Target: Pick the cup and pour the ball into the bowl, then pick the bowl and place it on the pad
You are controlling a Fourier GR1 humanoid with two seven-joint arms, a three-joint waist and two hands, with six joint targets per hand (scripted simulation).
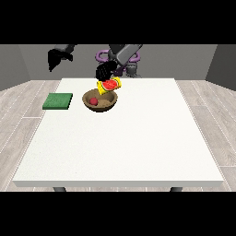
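So the yellow cup with the watermelon print (109, 85) is tipped over on its side right above the far rim of the brown wooden bowl (109, 104), mouth angled down toward the bowl, and the small red ball (93, 101) is already sitting inside the bowl. The black hand at the view's right (104, 72) is wrapped round the cup from behind. The bowl sits near the far left corner of the white table (120, 143), and the flat green square pad (58, 101) lies just to its left by the left edge. The hand at the view's left (57, 58) hangs above that same corner, fingers I can't make out, and I'd say it's the nearer one to the pad.
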